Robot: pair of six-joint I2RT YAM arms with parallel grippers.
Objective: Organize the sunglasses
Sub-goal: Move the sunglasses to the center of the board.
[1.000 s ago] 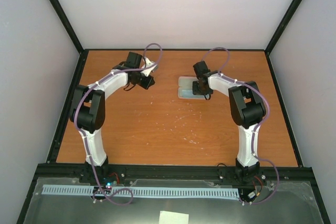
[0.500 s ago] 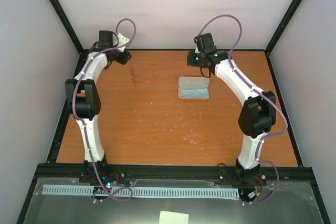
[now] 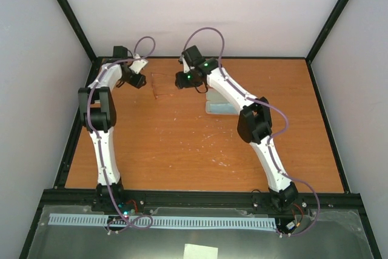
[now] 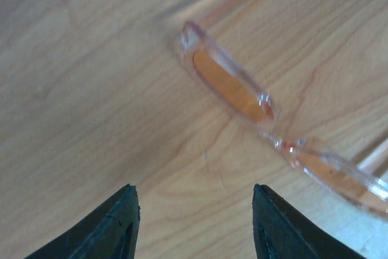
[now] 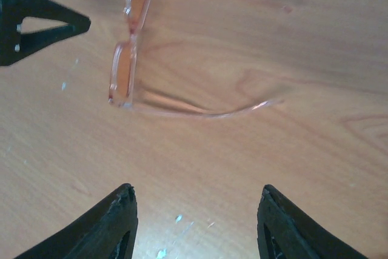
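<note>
The sunglasses (image 3: 161,85) lie unfolded on the wooden table at the back left, with orange lenses (image 4: 233,87) and a thin clear frame (image 5: 129,47). My left gripper (image 3: 134,80) hovers just to their left, open, fingertips (image 4: 128,201) apart over bare wood. My right gripper (image 3: 183,80) hovers just to their right, also open, nothing between its fingers (image 5: 124,201). In the right wrist view the glasses' arms stretch toward my right gripper (image 5: 197,195), and the left gripper's black fingers (image 5: 36,16) show beyond the lenses. In the left wrist view the lenses lie ahead and right of my left gripper (image 4: 194,195).
A pale blue-grey flat object (image 3: 219,107) lies right of the glasses, partly under the right arm. The black frame rail (image 3: 91,89) and the white back wall stand close behind both grippers. Small white flecks (image 5: 179,218) dot the wood.
Both arms have swung to the back left, onto either side of the sunglasses. The right gripper left the blue-grey object. Both grippers went from shut to open.
</note>
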